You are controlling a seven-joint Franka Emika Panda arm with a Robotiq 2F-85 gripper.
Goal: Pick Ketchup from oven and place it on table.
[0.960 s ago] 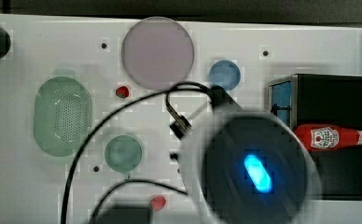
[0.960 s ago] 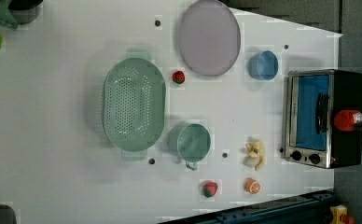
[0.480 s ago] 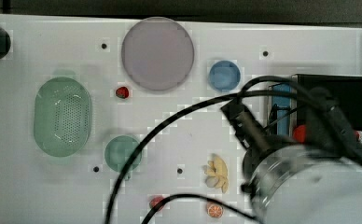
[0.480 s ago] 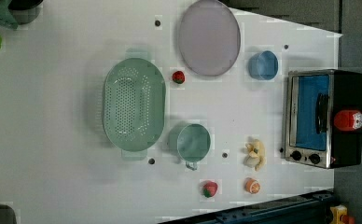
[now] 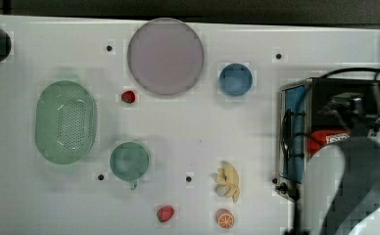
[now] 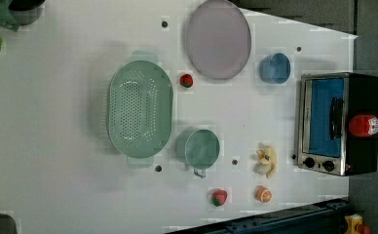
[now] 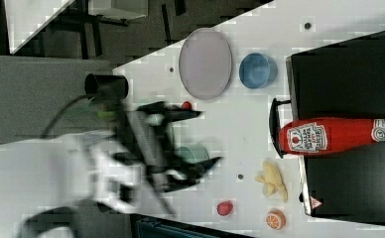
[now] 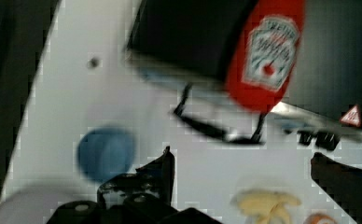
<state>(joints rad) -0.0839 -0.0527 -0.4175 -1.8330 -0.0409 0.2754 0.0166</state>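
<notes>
Nearby, a blue bowl (image 5: 235, 79) and banana bunch (image 5: 228, 181) flank the oven (image 6: 339, 123).

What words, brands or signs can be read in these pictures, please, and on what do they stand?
Ketchup label: white, with a red mark; its print is too blurred to read.
Oven, near a corner of its top: a small red-and-white triangle warning sign, without legible text.
Nothing else carries writing.

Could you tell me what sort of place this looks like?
Probably a robot lab's pretend kitchen: a white table with a toaster oven, a ketchup bottle on it, and toy fruit like the strawberry.
</notes>
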